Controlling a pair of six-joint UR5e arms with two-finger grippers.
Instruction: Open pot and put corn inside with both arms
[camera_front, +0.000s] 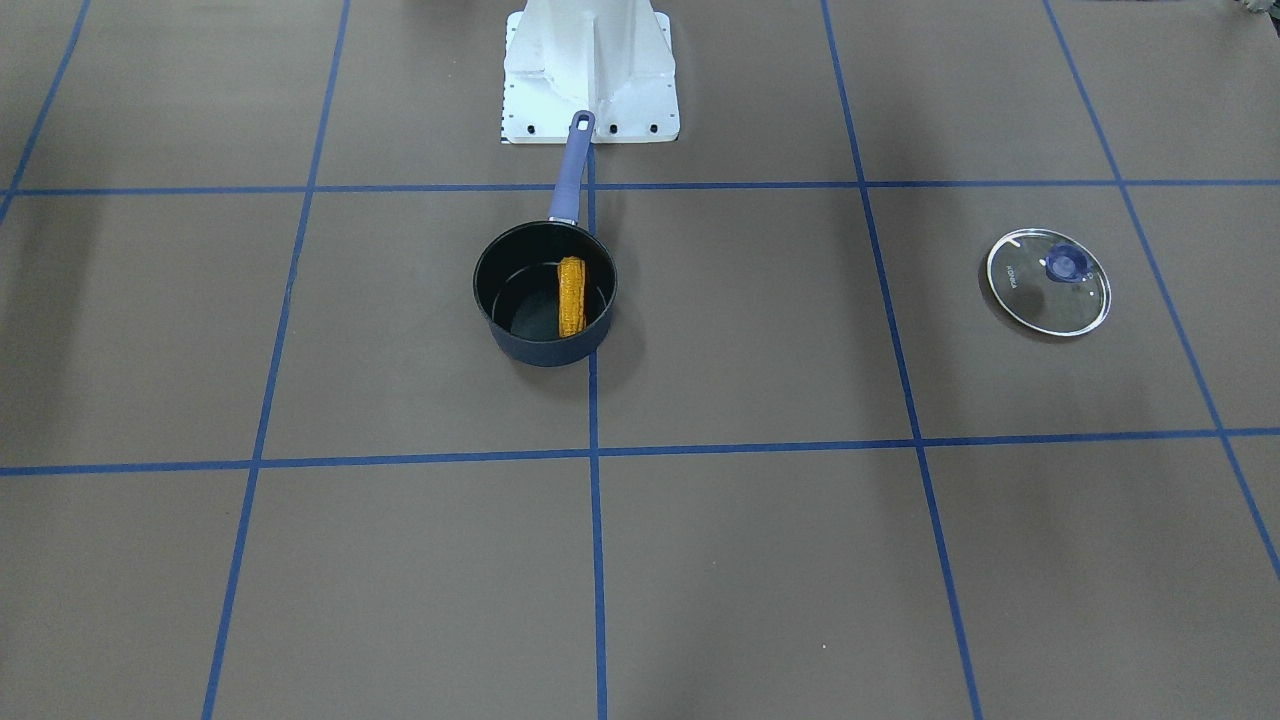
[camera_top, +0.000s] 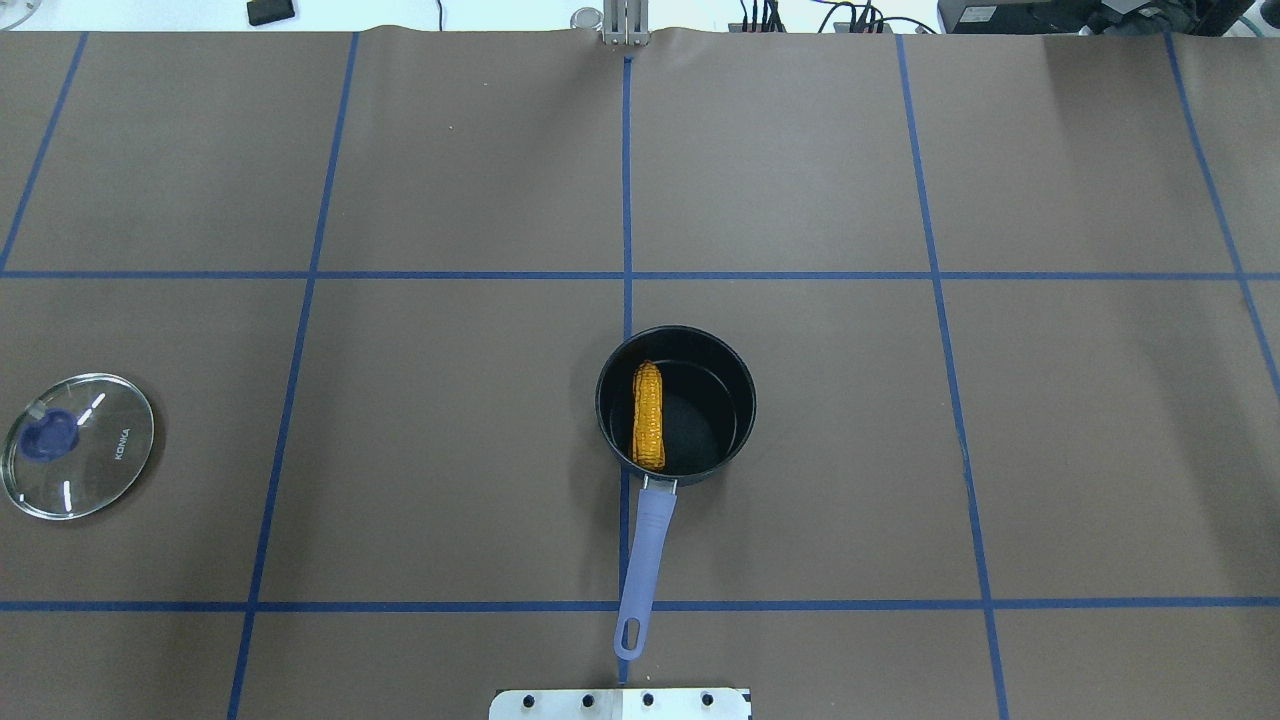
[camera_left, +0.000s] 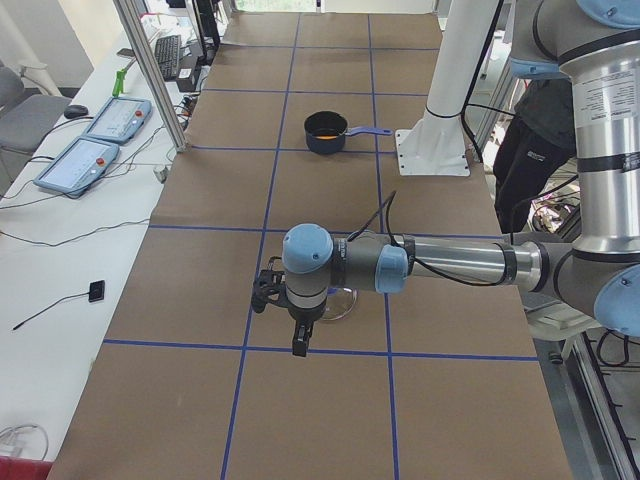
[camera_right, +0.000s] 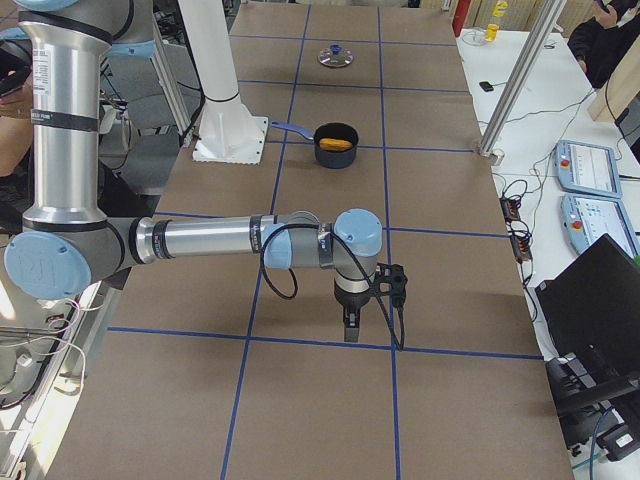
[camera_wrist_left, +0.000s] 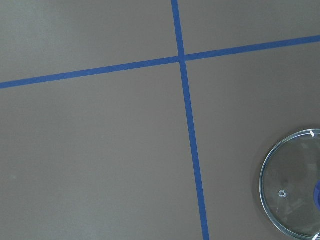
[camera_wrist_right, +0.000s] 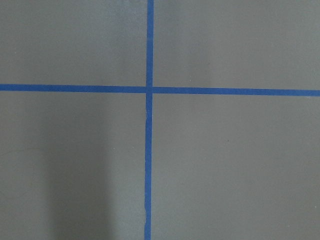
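Note:
The dark navy pot (camera_front: 515, 300) stands open at the table's middle, its purple-blue handle (camera_front: 571, 165) pointing toward the robot base. The orange-yellow corn (camera_front: 571, 296) lies inside it, along one side; it also shows in the overhead view (camera_top: 649, 415) within the pot (camera_top: 705, 405). My left gripper (camera_left: 298, 340) hangs over the table near the glass lid, seen only from the left side view. My right gripper (camera_right: 350, 328) hangs over bare table, seen only from the right side view. I cannot tell whether either is open or shut.
The clear glass lid (camera_top: 78, 445) with a blue knob lies flat far on my left side, also in the left wrist view (camera_wrist_left: 292, 187). The white base plate (camera_front: 590, 70) sits just behind the pot handle's end. Blue tape lines grid the brown table.

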